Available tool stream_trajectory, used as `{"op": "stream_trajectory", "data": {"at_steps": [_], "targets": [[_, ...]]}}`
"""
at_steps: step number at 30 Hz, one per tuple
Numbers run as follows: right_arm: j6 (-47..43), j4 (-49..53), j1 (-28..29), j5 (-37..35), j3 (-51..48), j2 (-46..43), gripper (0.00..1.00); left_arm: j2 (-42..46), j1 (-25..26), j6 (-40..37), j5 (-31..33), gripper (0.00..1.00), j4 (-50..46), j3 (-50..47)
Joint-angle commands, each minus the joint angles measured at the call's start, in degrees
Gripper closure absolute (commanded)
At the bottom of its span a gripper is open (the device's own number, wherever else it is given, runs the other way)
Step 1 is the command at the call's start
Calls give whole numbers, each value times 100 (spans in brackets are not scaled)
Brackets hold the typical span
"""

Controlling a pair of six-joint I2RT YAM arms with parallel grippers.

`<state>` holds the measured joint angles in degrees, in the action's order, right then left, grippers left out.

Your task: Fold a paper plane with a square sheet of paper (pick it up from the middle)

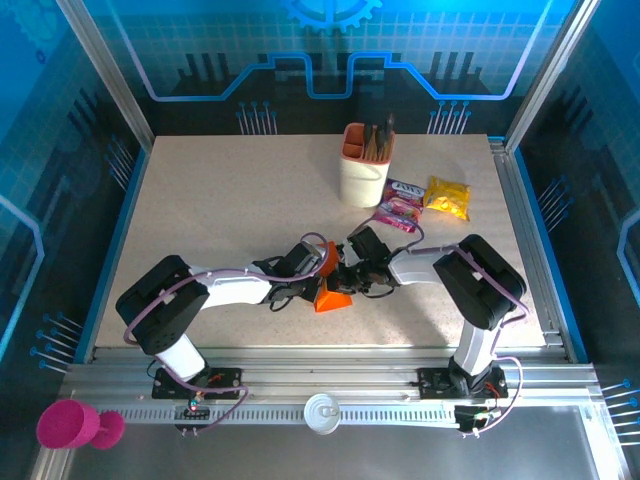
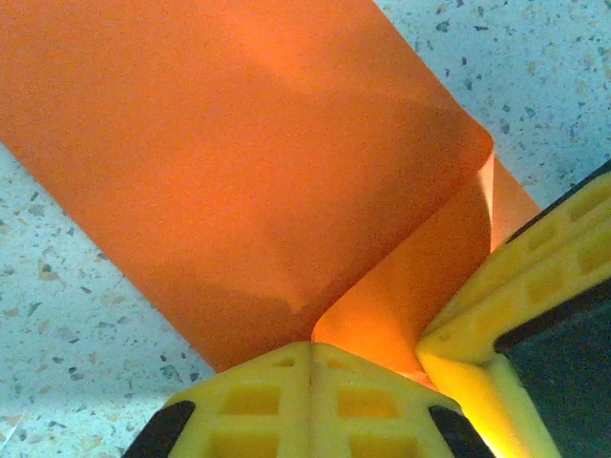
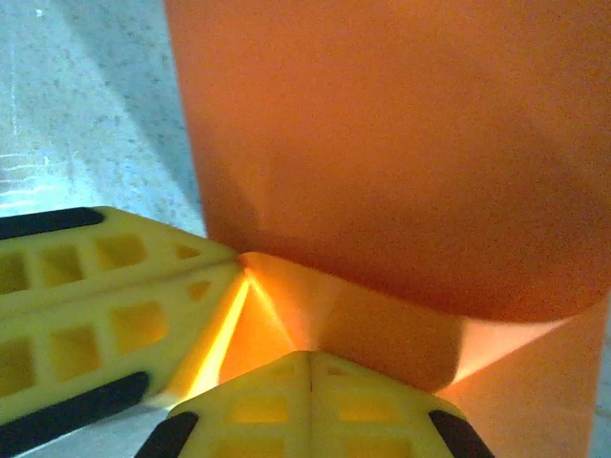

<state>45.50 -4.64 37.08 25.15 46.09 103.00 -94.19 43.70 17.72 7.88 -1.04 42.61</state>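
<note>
Left pincer (image 2: 310, 358): jaws closed on the square sheet of paper (image 2: 239, 162), which rises from its tips in a soft curl and spreads flat on the table (image 2: 67, 315) ahead of them. Just right of those tips, nearly touching, the right pincer (image 3: 310, 367) is likewise clamped on the same raised ridge. You should move both pinches as one, lay the lifted flap edge to edge over the flat part, then press low along the bend; uneven pulling would probably skew the crease or tear thin paper.
</note>
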Motion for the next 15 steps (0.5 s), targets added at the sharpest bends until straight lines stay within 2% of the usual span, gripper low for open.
{"op": "stream_trajectory", "data": {"at_steps": [1, 9, 12, 15], "targets": [[126, -82, -17, -128, -213, 125, 100, -195, -37, -120, -41, 100, -204, 19], [161, -56, -16, -209, -346, 67, 100, -72, -77, -47, -67, 100, -293, 229], [178, -34, -12, -228, -354, 104, 100, 252, -116, 13, -78, 73, -368, 298], [197, -59, -17, -248, -377, 144, 100, 584, -134, 65, -83, 53, -493, 327]]}}
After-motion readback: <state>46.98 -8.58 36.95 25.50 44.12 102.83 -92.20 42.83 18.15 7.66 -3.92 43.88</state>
